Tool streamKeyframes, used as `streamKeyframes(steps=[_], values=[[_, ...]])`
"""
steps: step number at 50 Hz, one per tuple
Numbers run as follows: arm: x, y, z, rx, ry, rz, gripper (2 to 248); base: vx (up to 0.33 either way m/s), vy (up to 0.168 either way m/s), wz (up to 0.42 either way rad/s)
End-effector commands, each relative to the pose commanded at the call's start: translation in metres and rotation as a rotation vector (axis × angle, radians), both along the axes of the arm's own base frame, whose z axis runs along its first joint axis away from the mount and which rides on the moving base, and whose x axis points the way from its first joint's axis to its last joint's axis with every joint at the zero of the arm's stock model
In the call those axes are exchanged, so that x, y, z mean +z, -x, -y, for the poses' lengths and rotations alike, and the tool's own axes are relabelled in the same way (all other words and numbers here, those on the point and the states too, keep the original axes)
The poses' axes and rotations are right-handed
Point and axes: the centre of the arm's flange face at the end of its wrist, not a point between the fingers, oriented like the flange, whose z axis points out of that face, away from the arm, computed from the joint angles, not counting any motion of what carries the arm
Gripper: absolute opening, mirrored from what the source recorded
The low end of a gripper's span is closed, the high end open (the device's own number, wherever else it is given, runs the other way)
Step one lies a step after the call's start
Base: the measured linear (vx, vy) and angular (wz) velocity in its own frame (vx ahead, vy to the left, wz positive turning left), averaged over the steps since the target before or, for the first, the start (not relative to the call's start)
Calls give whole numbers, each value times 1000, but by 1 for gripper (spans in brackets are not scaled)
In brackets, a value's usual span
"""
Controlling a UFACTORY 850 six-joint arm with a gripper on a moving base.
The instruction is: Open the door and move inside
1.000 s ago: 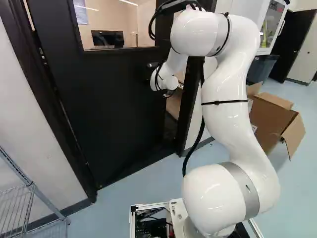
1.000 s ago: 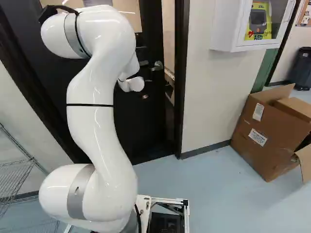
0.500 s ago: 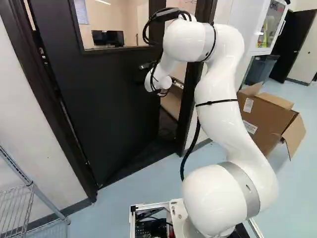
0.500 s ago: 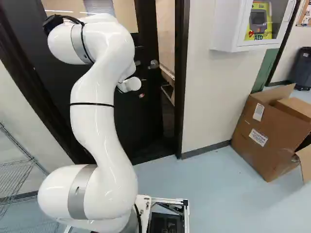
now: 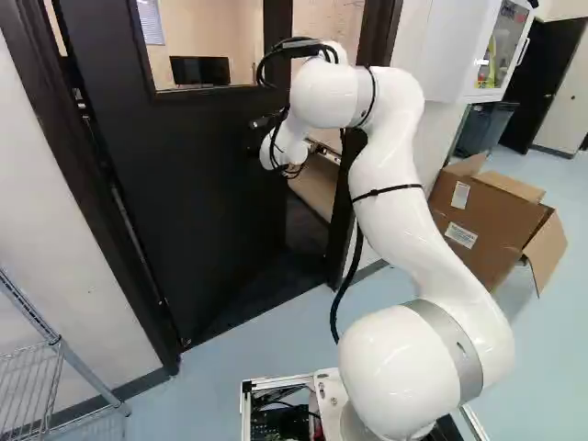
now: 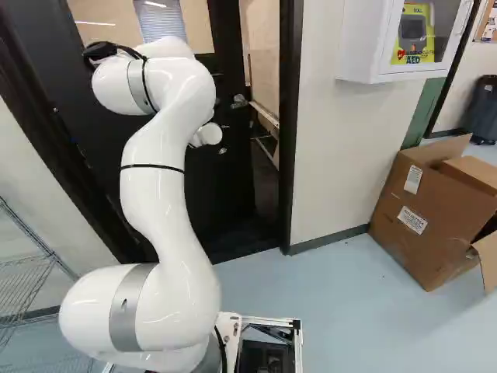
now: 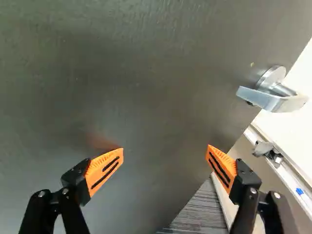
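Blue floor, black door ajar, cardboard box, pale wall

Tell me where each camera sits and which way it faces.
Left base: behind the arm, to its left, facing ahead, slightly down, at the door; arm shows.
Right base: behind it, to its right, facing the same way; arm shows.
Wrist: at the arm's end, looking along the gripper at door and lever handle; both fingers show.
Base views share door and cardboard box.
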Motion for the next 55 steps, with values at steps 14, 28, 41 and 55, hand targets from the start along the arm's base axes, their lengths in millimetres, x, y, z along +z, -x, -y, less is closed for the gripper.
streamKeyframes(steps=[14, 28, 41, 55], values=[[-1, -3, -2, 2, -1, 4, 247, 0, 0, 0], [2, 9, 0, 2, 2, -10, 247, 0, 0, 0], [7, 34, 4, 2, 5, -34, 247, 0, 0, 0], [13, 62, 12, -3, 9, -59, 247, 0, 0, 0]])
